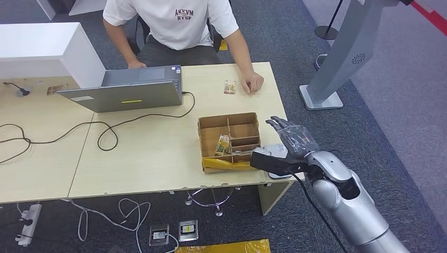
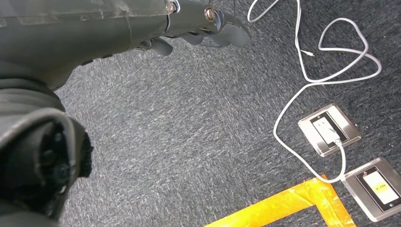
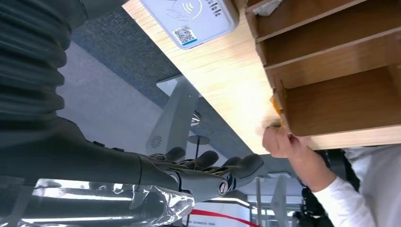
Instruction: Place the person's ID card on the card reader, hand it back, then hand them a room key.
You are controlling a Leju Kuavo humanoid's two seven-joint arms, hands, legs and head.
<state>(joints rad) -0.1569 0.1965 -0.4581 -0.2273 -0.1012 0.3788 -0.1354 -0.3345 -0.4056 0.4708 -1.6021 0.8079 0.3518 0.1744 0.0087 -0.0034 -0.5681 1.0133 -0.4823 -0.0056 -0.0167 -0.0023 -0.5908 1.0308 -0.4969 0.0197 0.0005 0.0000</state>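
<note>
Right hand [image 1: 293,138] raised at table's [image 1: 158,158] 4 o'clock corner, over card reader [image 3: 191,19], fingers apart, holding nothing. ID card [image 1: 230,87] at 1 o'clock, just beside person's hand [image 1: 253,83]. Left hand [image 2: 198,28] hanging above carpet, fingers nearly straight, grasping nothing. Room key [image 1: 223,145] inside cardboard organizer [image 1: 230,139].

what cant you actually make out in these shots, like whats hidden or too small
- Card reader: in the head view the right hand and forearm cover most of it.
- Card beside the person's hand: too small to read, so ID or room key is unclear.
- Cards in the cardboard box: print too small to read.
- Left hand: cut by the picture's edge in the left wrist view, over carpet; grasp unclear.
</note>
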